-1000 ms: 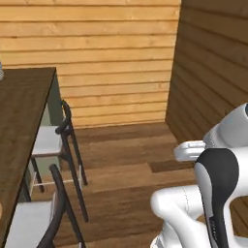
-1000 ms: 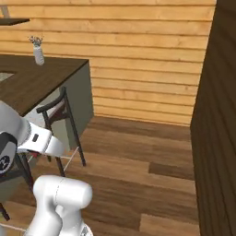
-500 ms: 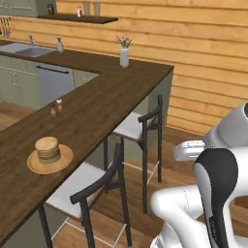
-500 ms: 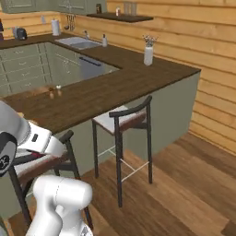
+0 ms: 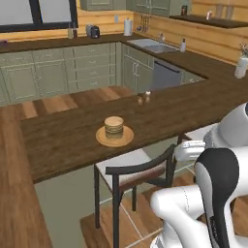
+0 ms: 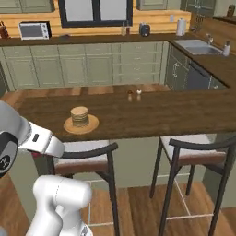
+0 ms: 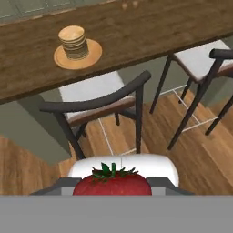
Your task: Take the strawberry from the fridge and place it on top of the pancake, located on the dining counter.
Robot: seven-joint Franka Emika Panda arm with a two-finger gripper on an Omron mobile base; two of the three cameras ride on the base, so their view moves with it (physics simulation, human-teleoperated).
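Your gripper (image 7: 113,189) is closed on the strawberry (image 7: 112,184), held low in front of a chair (image 7: 98,107). You're mid-carry: the pancake (image 7: 73,42) sits on its plate (image 7: 93,52) on the counter (image 7: 150,29), well beyond. Next, I'd judge, raise the berry over the stack.

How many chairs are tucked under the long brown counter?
2. One chair sits right below the pancake; the other chair is further right, toward the sink side. More may be hidden past the picture edges.
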